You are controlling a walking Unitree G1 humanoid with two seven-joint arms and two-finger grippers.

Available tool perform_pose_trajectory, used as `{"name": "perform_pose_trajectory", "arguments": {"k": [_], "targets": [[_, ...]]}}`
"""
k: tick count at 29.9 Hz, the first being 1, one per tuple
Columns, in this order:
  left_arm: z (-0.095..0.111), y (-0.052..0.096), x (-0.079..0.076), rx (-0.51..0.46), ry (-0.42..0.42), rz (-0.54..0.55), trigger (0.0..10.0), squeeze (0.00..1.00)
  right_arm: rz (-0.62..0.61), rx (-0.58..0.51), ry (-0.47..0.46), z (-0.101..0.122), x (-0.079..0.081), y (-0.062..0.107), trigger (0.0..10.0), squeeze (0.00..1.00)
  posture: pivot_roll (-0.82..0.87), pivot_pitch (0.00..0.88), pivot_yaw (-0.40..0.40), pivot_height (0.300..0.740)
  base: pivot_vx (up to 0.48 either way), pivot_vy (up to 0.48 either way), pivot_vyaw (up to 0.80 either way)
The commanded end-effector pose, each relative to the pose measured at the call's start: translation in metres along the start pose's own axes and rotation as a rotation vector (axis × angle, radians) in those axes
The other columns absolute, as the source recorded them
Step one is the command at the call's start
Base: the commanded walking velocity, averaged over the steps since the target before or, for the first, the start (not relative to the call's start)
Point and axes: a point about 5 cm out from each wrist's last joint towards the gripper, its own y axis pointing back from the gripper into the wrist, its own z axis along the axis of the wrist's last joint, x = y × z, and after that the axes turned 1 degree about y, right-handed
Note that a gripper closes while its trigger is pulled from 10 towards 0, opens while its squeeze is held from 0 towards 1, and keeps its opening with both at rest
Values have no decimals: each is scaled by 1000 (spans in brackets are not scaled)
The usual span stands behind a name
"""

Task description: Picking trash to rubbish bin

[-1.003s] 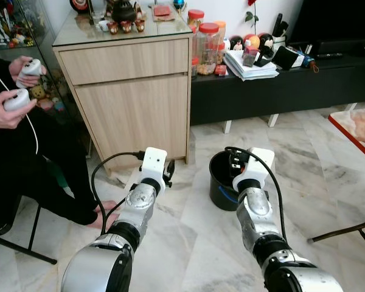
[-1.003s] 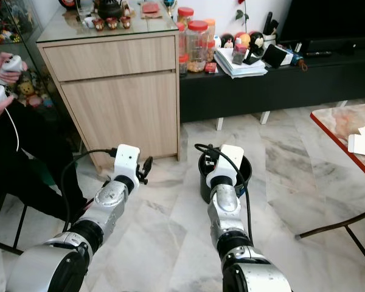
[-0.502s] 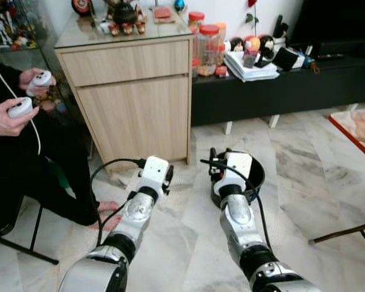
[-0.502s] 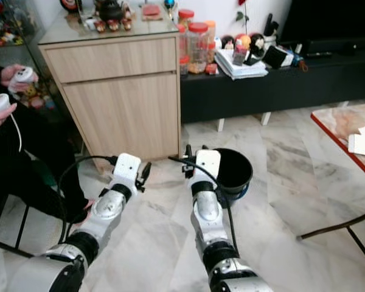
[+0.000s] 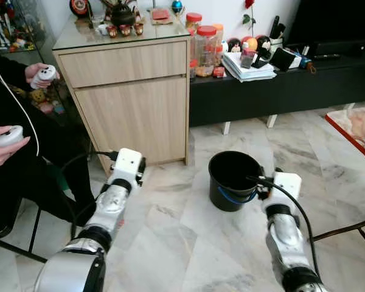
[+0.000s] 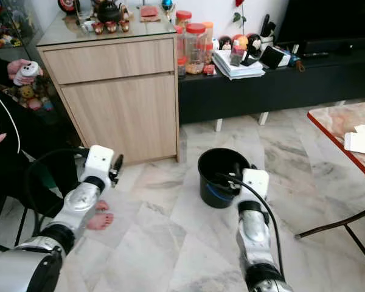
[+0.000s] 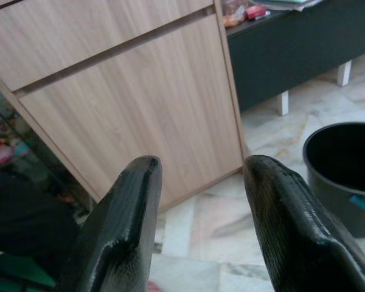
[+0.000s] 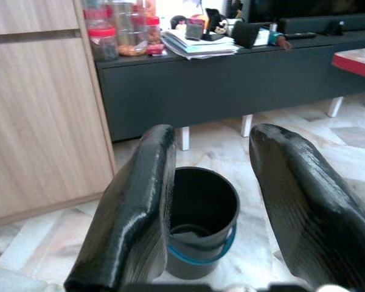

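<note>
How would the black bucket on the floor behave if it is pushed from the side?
The black bucket looks like thin plastic and holds little, so it is probably light. On the polished marble floor it would likely slide. It is fairly tall for its base, so a push near the rim might tip it.

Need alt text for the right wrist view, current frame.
The open right gripper frames a black bucket standing on the pale marble floor. Behind it are a dark low TV bench stacked with papers and a light wooden cabinet.
</note>
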Motion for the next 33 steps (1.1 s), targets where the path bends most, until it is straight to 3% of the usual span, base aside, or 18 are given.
{"name": "perform_pose_trajectory", "arguments": {"k": [1, 6, 14, 18, 33], "targets": [[-8, 4, 4, 32, -25, -13, 10000, 0, -17, -21, -15, 2, -5, 1, 10000, 0, 101, 0, 41, 740, 0, 0, 0], [-24, 15, 20, 86, -28, 12, 10000, 0, -73, 31, -26, -12, -18, 12, 10000, 0, 105, 0, 44, 740, 0, 0, 0], [-33, 22, 28, 110, -10, 57, 10000, 0, -94, 58, -47, -19, -19, 19, 10000, 0, 121, 0, 52, 740, 0, 0, 0], [-34, 23, 31, 114, 23, 96, 10000, 0, -112, 52, -61, -18, -22, 19, 10000, 0, 114, 0, 56, 740, 0, 0, -622], [-22, 14, 19, 72, 54, 79, 10000, 0, -105, 61, -85, -18, -10, 18, 10000, 0, 114, 0, 64, 740, 0, 0, -732]]}}
